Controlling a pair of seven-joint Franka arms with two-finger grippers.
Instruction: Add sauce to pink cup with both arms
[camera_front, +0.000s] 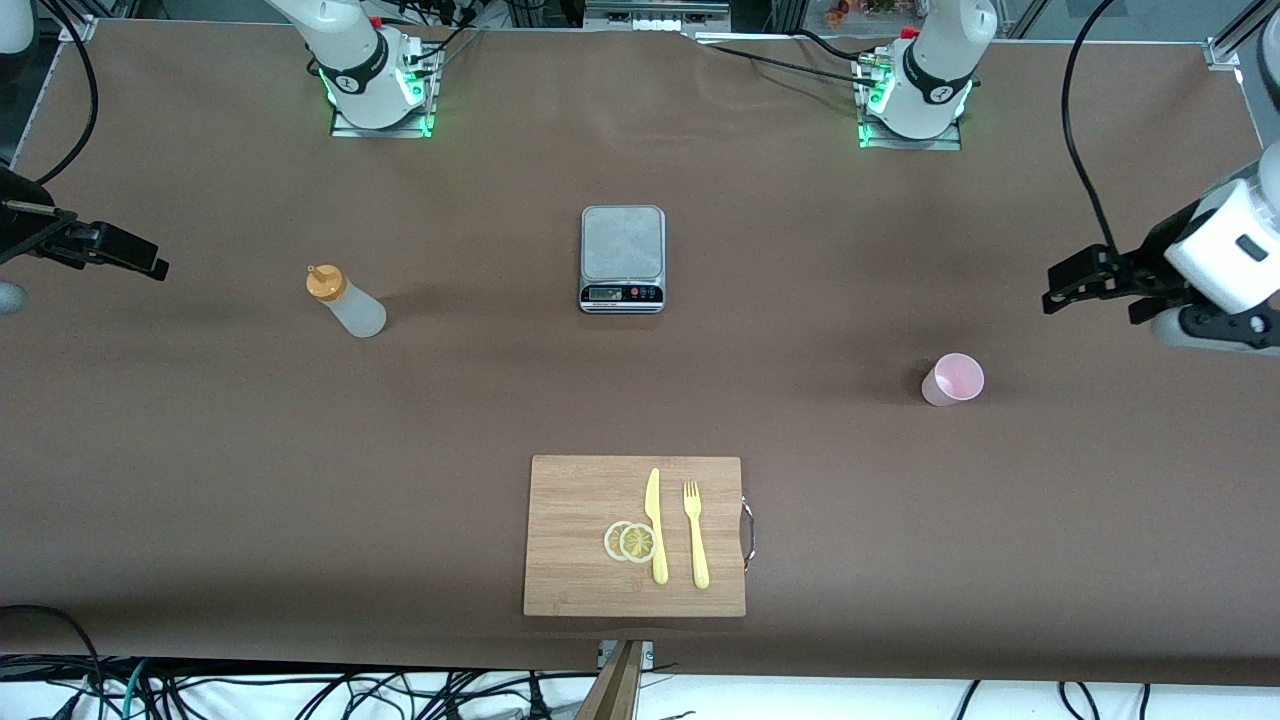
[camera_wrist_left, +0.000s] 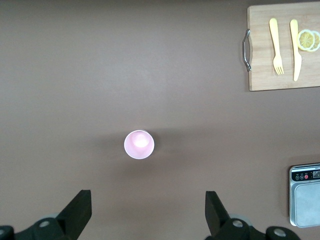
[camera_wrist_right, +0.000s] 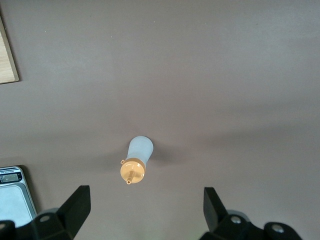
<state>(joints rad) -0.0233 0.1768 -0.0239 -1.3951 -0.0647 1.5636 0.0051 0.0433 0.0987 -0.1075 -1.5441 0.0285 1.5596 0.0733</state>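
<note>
Sauce is kept in a small translucent whitish squeeze bottle with an orange nozzle cap (camera_front: 345, 300), which stands upright on the brown desk (camera_front: 200, 480), well apart from the grey digital scale (camera_front: 622, 258) and toward the right arm's end of the desk. The small pale pink tapered plastic cup (camera_front: 952, 379) is set upright and empty, nearer to the front camera than the scale and toward the left arm's end. Nothing is touched by either arm.

The right gripper (camera_wrist_right: 145, 210) is held in the air at the desk's edge on the bottle's side, its black fingers (camera_wrist_right: 75, 207) spread wide and empty, with the bottle seen between them in the right wrist view. The left gripper (camera_wrist_left: 147, 212) is held likewise over the desk near the cup, fingers (camera_wrist_left: 77, 210) wide apart and empty, the cup framed between them.

No step has been started, it is judged; the approach to both things is yet to begin. The next move calls for the right gripper to be lowered around the bottle's body below the cap, and the left around the cup, so that the two can be brought together.

Nearer to the front camera than the scale, a bamboo cutting board (camera_front: 570, 580) carries two lemon slices (camera_front: 630, 541), a yellow plastic knife (camera_front: 656, 525) and a yellow plastic fork (camera_front: 695, 533).
</note>
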